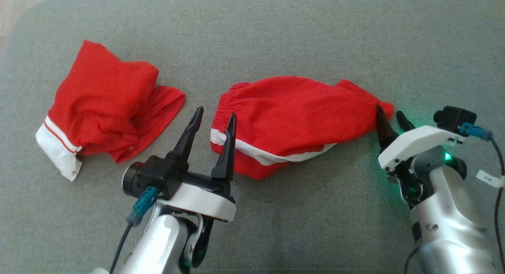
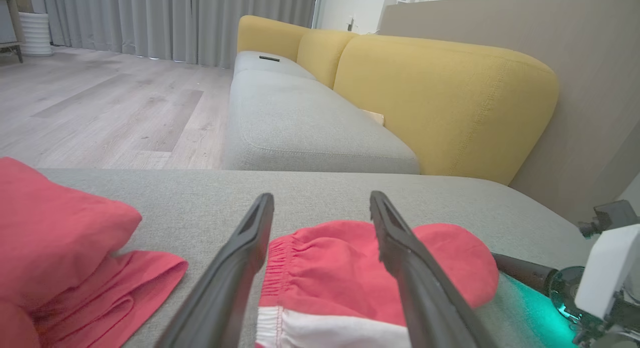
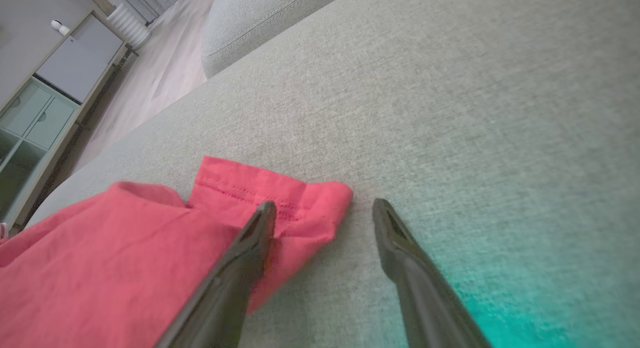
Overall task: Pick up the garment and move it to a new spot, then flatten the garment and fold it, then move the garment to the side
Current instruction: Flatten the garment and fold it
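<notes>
1. The step in hand is judged to be the taking of both ends of the garment (image 1: 292, 116), so that it can be drawn flat. It lies bunched lengthwise on the grey cushion (image 1: 315, 37), between the two tools.
2. The left tool (image 1: 217, 112) is spread wide and nothing is held. In the left wrist view the gathered waistband (image 2: 280, 268) is seen between its fingers: one finger is over cloth, the other over bare cushion.
3. The right tool (image 1: 389, 110) is likewise spread wide and empty. In the right wrist view the stitched hem corner (image 3: 280, 193) is crossed by one finger, while the other stands over bare cushion just beside it.
4. Each tool should be lowered to the cushion before it is closed, so that the edge is pinched and not merely pushed away.
5. The ends should then be drawn apart evenly and kept low, so that no new folds are made.
6. The second red garment (image 1: 98, 104), near the left tool, should be left untouched.
</notes>
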You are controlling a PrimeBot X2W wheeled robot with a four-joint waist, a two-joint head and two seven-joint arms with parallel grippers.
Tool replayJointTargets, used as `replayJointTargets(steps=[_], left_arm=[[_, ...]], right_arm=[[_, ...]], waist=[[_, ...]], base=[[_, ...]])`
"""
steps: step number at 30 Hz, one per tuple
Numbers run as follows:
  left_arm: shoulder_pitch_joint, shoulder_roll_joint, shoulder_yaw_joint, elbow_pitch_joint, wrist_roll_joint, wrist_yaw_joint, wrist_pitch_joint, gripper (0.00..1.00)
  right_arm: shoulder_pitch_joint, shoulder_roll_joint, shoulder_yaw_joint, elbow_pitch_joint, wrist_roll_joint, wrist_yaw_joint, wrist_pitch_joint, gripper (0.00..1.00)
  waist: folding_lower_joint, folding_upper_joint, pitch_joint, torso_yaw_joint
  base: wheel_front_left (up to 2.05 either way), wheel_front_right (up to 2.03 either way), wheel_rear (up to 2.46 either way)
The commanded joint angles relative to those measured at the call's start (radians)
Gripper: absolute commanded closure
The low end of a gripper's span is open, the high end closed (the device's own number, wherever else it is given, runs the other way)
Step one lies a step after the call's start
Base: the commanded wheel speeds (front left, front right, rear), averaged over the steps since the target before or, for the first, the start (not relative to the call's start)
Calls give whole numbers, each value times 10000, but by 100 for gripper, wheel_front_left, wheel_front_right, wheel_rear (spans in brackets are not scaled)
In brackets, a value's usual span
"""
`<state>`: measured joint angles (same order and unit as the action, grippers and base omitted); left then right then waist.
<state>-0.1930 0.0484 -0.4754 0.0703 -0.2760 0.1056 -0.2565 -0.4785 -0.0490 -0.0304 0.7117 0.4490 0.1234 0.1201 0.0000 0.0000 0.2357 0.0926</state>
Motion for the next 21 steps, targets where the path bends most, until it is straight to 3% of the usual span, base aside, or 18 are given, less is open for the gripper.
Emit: replayJointTargets(steps=[1, 6, 13, 21], left_arm=[[-403, 18, 265, -296, -21, 10, -53, 0], [-420, 18, 301, -284, -9, 25, -53, 0], [-366, 18, 308, -268, -68, 61, -53, 0], [-372, 18, 224, -442, -177, 116, -53, 0]], right_arm=[[-422, -13, 330, -91, 79, 73, -135, 100], [-671, -13, 637, -193, 277, 73, -537, 100], [-1332, -150, 753, -1227, 37, 73, -957, 100], [-2176, -162, 45, -2931, -1083, 73, 65, 100]], waist=[[0, 0, 30, 42], [0, 0, 14, 65], [0, 0, -200, 43], [0, 0, -111, 297]], base=[[0, 0, 0], [0, 0, 0], [0, 0, 0], [0, 0, 0]])
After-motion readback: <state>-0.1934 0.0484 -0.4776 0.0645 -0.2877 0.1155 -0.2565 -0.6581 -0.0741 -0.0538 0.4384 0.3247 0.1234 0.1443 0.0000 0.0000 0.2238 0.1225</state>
